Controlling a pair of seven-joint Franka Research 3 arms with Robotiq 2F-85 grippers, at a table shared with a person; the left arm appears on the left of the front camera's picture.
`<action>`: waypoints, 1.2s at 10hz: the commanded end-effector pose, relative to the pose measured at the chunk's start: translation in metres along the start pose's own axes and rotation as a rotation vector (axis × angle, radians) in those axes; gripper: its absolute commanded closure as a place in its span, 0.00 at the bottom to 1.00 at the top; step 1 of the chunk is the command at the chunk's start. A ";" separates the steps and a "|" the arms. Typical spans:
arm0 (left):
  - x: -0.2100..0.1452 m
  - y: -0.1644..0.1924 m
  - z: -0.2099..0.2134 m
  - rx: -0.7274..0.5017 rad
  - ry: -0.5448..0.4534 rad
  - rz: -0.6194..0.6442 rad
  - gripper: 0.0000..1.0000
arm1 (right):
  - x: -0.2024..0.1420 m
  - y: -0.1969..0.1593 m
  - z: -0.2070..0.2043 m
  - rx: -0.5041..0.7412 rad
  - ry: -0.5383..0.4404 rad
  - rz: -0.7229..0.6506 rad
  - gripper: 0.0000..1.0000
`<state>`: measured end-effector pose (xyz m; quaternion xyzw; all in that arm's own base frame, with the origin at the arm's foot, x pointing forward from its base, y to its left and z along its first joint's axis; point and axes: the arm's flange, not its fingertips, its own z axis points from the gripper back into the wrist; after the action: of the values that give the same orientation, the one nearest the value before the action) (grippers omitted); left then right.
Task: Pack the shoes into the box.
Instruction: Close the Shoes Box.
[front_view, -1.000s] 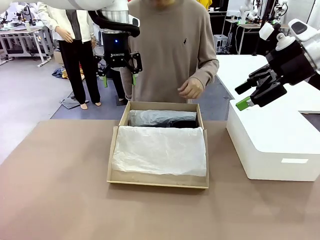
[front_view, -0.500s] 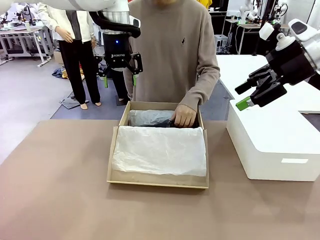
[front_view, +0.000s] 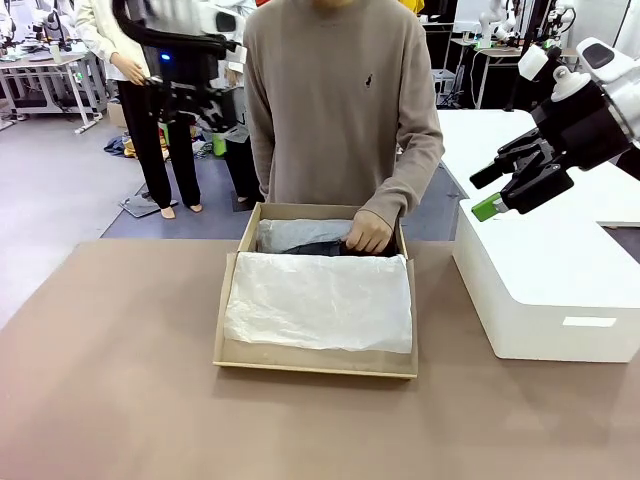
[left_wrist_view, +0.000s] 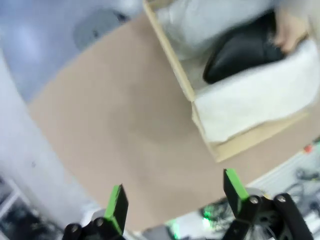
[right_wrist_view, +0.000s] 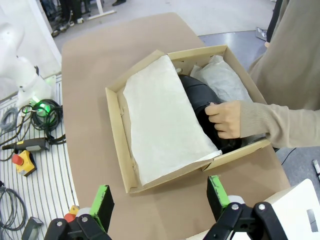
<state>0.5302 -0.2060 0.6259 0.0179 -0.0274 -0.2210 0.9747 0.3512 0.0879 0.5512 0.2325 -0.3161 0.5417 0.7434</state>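
**Person's hand on shoes in box; both grippers open and empty**

A brown cardboard box sits mid-table on a tan table, w/ its long side toward the robot. White tissue paper covers the near part of the box. In the far part lie the black shoes, partly wrapped in more crumpled paper; can't tell if one or both are there. A person in a beige jumper stands at the far side, and the person's hand rests on the shoes inside the box, at its far right corner.

The left gripper is up high at picture left, beside the person and well away from the box, motion-blurred. In its wrist view the green pads stand wide apart w/ nothing btwn them.

The right gripper hangs in the air at picture right, above a large white box that sits just right of the cardboard one. Its jaws are also spread fully, holding nothing.
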 end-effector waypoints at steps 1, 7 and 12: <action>-0.033 0.031 -0.012 -0.076 -0.009 -0.275 0.00 | 0.001 -0.003 -0.002 0.011 -0.034 0.021 0.00; -0.046 0.069 -0.020 -0.226 -0.070 -0.778 0.47 | 0.001 -0.003 -0.002 0.011 -0.034 0.021 0.00; -0.037 0.053 -0.014 -0.167 -0.032 -0.690 1.00 | 0.001 -0.003 -0.002 0.011 -0.034 0.021 0.00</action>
<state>0.5185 -0.1398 0.6109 -0.0604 -0.0213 -0.5986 0.7985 0.3512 0.0879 0.5513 0.2325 -0.3161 0.5416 0.7434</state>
